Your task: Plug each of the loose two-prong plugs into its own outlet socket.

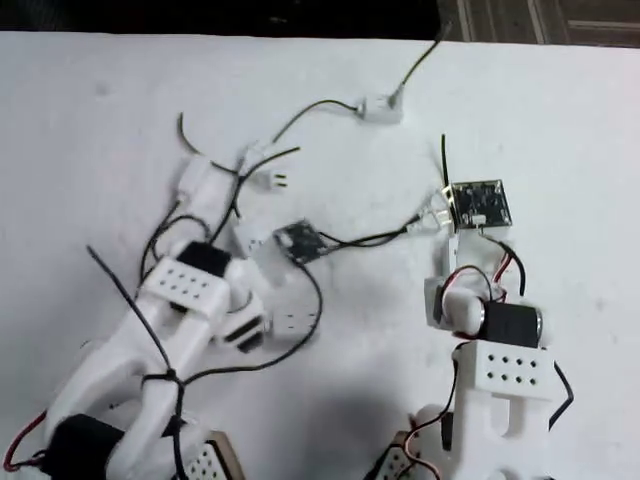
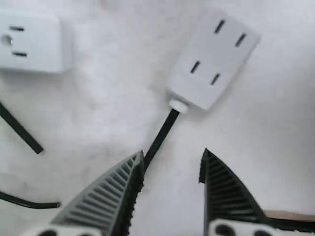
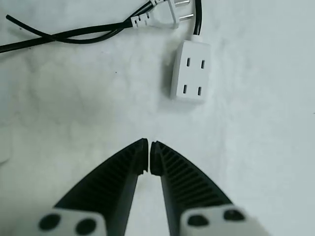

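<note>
Left wrist view first: your left gripper [image 2: 172, 153] stands open over the white tabletop [image 2: 98, 113], with a wide gap between the ribbed fingers [image 2: 113, 196] and nothing held. A black cord [image 2: 165, 130] passes just beside one fingertip and runs out to a white socket block [image 2: 211, 56], which lies flat with its slots facing up. Farther to the side lies a second socket [image 2: 29, 42], apart from the first one. In the right wrist view your right gripper [image 3: 149, 147] is closed, the two tips meeting with only a hairline between them, and it holds nothing. Beyond it, well apart, you see another socket strip [image 3: 189, 71] with four slots up, and just behind this strip a loose two-prong plug [image 3: 165, 17] on its own black lead [image 3: 74, 34], prongs bare and not inserted. In the high view one more unplugged plug [image 1: 266, 178] lies on the tabletop ahead of the left arm [image 1: 150, 330].
</note>
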Tool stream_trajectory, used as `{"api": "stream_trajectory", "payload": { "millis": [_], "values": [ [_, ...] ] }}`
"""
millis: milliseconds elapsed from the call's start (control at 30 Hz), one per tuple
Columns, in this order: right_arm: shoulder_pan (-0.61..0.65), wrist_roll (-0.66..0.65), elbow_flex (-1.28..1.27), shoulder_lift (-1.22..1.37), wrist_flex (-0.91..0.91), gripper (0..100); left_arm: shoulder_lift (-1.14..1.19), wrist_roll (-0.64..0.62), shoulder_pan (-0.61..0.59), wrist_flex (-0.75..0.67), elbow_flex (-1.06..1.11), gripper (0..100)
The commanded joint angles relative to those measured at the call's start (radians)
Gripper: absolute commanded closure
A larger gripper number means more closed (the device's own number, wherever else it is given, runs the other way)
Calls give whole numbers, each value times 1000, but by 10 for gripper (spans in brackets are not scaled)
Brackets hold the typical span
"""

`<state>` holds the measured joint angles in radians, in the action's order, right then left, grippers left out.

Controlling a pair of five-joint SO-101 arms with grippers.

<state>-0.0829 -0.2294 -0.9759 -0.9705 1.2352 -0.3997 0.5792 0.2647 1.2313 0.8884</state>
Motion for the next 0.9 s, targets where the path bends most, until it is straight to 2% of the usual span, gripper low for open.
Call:
{"api": "stream_trajectory", "payload": {
  "millis": [0,133,300,533,867],
  "values": [
    [7,-9,5,-12,-16,981,-41,18,-117,-135,81,736],
    [7,-9,5,-7,-16,981,-41,132,-208,-193,130,741],
    [7,-11,5,-10,-16,981,-42,196,-294,-215,138,745],
    [7,-11,5,-7,-16,981,-39,239,-321,-227,140,745],
    [7,-11,5,-7,-16,981,-39,239,-298,-216,161,753]
  ]
}}
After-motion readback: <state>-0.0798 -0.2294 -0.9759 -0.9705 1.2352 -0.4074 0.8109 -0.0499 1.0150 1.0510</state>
